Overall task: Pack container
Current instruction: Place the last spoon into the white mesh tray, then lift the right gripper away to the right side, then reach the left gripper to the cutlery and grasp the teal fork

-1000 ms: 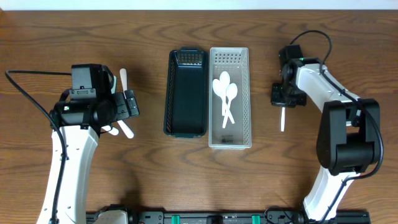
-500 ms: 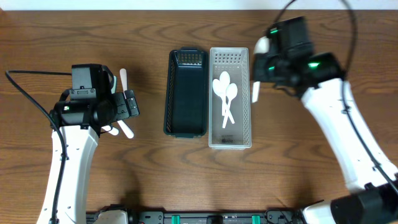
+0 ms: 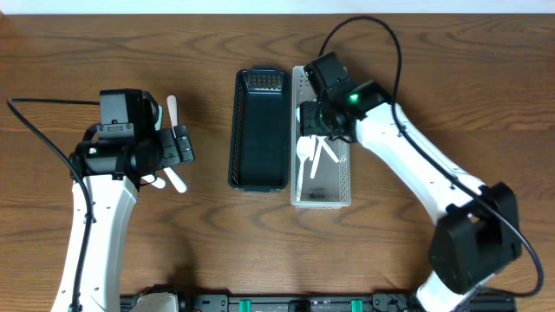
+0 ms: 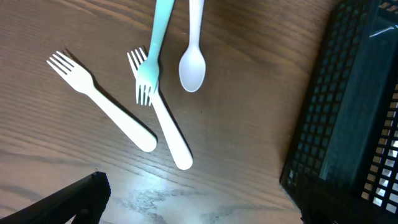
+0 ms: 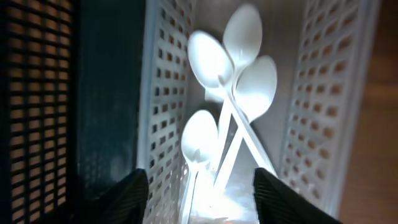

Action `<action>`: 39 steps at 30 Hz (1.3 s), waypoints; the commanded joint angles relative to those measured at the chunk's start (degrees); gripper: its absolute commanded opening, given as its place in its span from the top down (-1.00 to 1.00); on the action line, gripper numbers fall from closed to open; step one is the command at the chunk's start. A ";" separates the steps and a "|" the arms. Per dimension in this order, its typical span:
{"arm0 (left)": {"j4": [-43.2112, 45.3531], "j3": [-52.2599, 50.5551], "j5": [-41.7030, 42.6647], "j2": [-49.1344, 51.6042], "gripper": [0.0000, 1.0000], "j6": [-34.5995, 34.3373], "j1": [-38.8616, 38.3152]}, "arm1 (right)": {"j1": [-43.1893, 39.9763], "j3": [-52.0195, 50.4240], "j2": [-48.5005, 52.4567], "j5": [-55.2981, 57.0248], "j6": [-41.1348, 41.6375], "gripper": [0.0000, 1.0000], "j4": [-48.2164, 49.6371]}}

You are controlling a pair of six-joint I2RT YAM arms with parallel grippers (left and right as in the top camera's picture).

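The white basket (image 3: 341, 178) holds several white spoons (image 5: 239, 74). My right gripper (image 3: 315, 122) hangs over its far-left part, open. A white spoon (image 5: 199, 146) lies in the basket below the fingers (image 5: 124, 199), touching neither. The black basket (image 3: 260, 130) stands next to the white one on its left. My left gripper (image 3: 184, 146) is open over the table on the left. Ahead of it in the left wrist view lie two white forks (image 4: 102, 102), a teal fork (image 4: 153, 50) and a white spoon (image 4: 193, 59). No jaw touches them.
The black basket's mesh wall (image 4: 339, 124) fills the right of the left wrist view. Both baskets stand side by side at the table's centre, long sides touching. The right arm (image 3: 416, 169) reaches across from the right.
My right arm swung from the right side of the table to over the white basket with a spoon, then opened. The spoon now lies in the basket. The left arm stayed still.
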 commanded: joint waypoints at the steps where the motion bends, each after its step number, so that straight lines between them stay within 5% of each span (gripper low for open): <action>1: -0.17 1.09 -1.09 0.28 -0.96 1.16 0.02 | -2.82 3.87 -7.30 4.63 -3.48 -0.31 -0.02; 8: -0.15 1.09 -1.11 0.28 -0.96 1.18 0.02 | -20.15 3.98 -15.85 9.90 -3.48 -0.56 -4.39; 18: 1.92 1.09 -1.09 0.26 -0.96 0.96 0.02 | -42.77 0.44 -10.38 8.13 -3.45 -0.97 -13.51; 29: 2.64 2.95 -6.69 5.03 -0.97 -0.09 1.62 | -45.97 0.13 -3.26 8.15 -3.45 -0.98 -15.06; 39: -11.85 27.85 -6.10 30.91 -0.86 10.88 3.80 | -45.94 0.13 -2.89 8.15 -3.45 -0.98 -15.04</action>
